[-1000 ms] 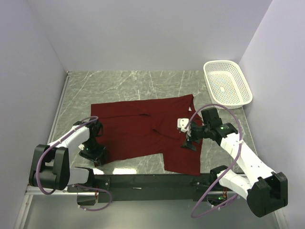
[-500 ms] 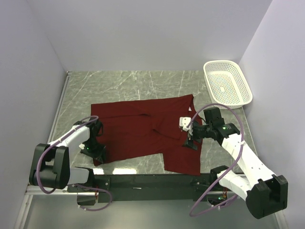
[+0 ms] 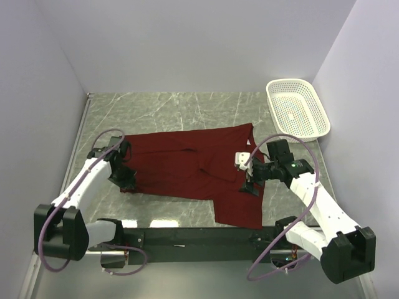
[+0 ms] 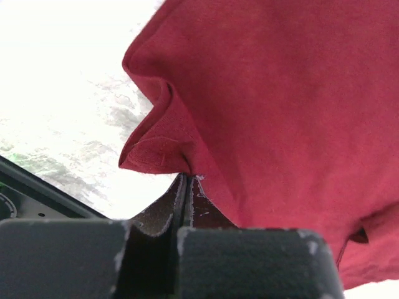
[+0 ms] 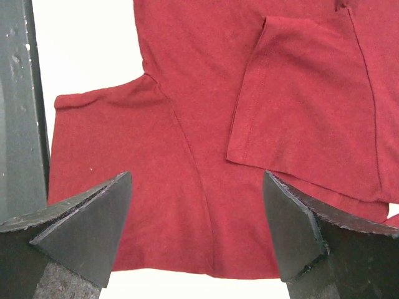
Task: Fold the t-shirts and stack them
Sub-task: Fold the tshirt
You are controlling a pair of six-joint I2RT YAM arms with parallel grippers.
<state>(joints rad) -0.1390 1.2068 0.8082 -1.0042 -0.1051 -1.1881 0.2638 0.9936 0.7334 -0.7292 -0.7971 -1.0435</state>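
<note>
The dark red t-shirt [image 3: 181,165] lies spread across the marble table, its body running left and a sleeve part [image 3: 240,208] reaching toward the near edge. My left gripper [image 3: 126,182] is shut on the t-shirt's near left corner. In the left wrist view the gripper [image 4: 187,179] pinches a puckered hem, and the cloth [image 4: 280,93] hangs off it. My right gripper [image 3: 249,185] hovers open over the t-shirt's right side. In the right wrist view its fingers [image 5: 93,224] stand wide apart above flat fabric [image 5: 187,174], beside a folded sleeve edge [image 5: 299,106].
A white perforated basket [image 3: 298,107] stands at the back right corner. White walls close in the table on the left, back and right. The black base rail [image 3: 199,237] runs along the near edge, between the two arm bases.
My left gripper has shut on the t-shirt's near left corner and drawn it away from the near edge, toward the back. The right arm has barely moved.
</note>
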